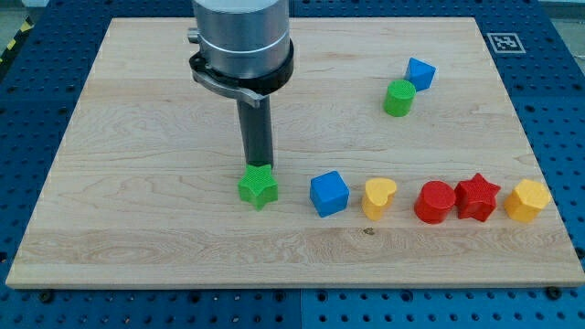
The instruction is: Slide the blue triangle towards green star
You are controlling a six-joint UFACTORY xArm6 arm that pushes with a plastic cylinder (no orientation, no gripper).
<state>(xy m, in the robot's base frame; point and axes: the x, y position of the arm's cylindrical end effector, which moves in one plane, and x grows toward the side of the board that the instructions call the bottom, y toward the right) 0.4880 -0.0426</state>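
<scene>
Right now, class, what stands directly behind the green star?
My tip stands just behind the green star, toward the view's top. Its very end may be partly hidden by the star, so contact cannot be confirmed.

A robotics laboratory bench, as I see it: a pale wooden board (137, 183) lies on a blue perforated mounting table (548, 55). A printed fiducial marker (500, 41) sits at the board's top-right corner; yellow-black hazard tape (11, 46) lies beyond its top-left corner.
</scene>
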